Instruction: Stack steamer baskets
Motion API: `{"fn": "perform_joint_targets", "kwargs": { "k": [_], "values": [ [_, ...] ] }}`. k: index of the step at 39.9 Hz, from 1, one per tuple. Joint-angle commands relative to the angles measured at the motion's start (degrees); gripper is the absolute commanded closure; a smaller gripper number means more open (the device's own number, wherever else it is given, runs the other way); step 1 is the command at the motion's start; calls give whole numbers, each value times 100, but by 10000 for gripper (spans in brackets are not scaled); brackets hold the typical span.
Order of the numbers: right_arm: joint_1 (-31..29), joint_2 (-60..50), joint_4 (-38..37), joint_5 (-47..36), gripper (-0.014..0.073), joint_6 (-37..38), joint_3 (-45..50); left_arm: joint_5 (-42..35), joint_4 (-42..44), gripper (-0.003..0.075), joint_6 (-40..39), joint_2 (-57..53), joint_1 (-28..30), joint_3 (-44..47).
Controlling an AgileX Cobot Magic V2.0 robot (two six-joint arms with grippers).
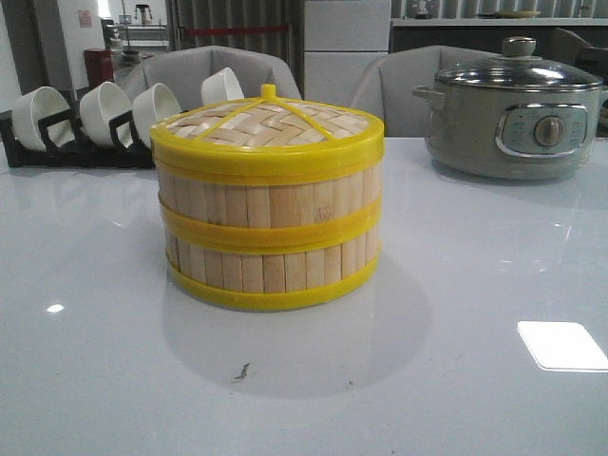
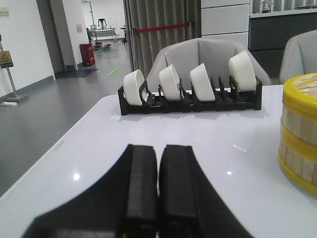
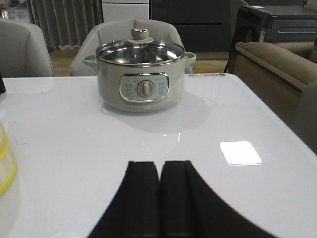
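Observation:
Two steamer baskets stand one on the other in the middle of the white table: the upper basket rests on the lower basket. A woven bamboo lid with a yellow rim and knob covers the top. The stack's edge shows in the left wrist view, and a sliver of it in the right wrist view. My left gripper is shut and empty, well above the table to the left of the stack. My right gripper is shut and empty too, to the right of the stack. Neither gripper appears in the front view.
A black rack with several white bowls stands at the back left. A grey-green electric pot with a glass lid sits at the back right, also in the right wrist view. Grey chairs stand behind the table.

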Motion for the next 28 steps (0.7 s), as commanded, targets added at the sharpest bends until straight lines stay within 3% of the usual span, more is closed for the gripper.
{"fn": "perform_joint_targets", "kwargs": {
  "k": [1,18,28],
  "values": [
    [-30,-119,-14,-495,545,-48,90,-466,3,629,-60,-64,12,0],
    [341,-979,33,-1107,545,4,1486,-466,3,629,-60,-64,12,0],
    [480,-973,34,-1059,545,9,1491,-466,3,629,-60,-64,12,0]
  ]
}}
